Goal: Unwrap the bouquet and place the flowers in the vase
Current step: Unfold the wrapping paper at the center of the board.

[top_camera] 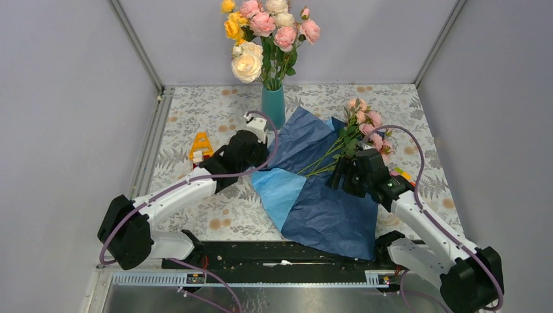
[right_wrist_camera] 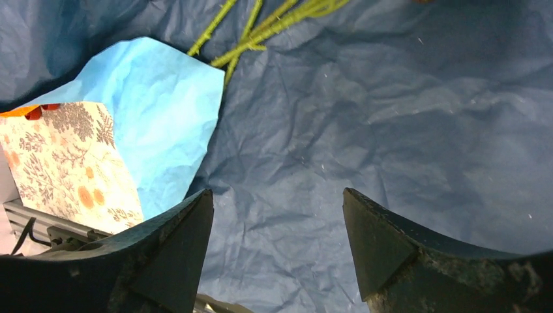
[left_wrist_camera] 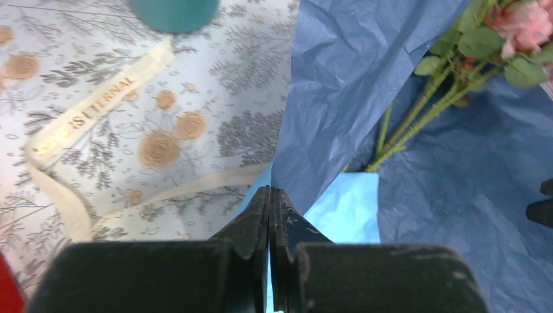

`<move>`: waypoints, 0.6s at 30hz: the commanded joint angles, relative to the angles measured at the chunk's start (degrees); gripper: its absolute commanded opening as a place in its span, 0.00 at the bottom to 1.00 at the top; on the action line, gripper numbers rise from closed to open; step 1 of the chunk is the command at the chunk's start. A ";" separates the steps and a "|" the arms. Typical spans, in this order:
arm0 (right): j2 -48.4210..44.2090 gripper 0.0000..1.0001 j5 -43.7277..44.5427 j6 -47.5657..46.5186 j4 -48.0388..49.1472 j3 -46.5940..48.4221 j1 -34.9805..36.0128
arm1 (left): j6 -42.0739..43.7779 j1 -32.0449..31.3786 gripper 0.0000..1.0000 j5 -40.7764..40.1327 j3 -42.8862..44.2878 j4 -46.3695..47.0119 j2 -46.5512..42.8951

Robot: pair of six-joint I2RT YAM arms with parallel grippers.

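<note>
The blue paper lies spread open on the table, navy with a light-blue fold. The flowers, small pink roses on thin green stems, rest on its far right part. Behind the paper stands the teal vase, with a large cream, yellow and pink rose bunch in it. My left gripper is shut on the paper's left edge, its jaws pressed together. My right gripper hangs open over the bare navy sheet, just short of the stem ends, with nothing between its fingers.
A cream printed ribbon lies loose on the floral tablecloth, left of the paper and in front of the vase. An orange-yellow object sits at the left. Grey walls close in the table on three sides.
</note>
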 commanded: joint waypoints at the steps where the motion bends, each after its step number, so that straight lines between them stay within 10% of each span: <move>1: 4.09 0.78 -1.02 0.15 7.07 3.78 1.21 | 1.94 3.16 0.00 -3.53 1.79 4.92 0.91; 18: 19.30 0.64 4.53 0.86 17.74 9.88 10.82 | 10.50 7.87 0.00 -18.22 3.13 13.35 15.53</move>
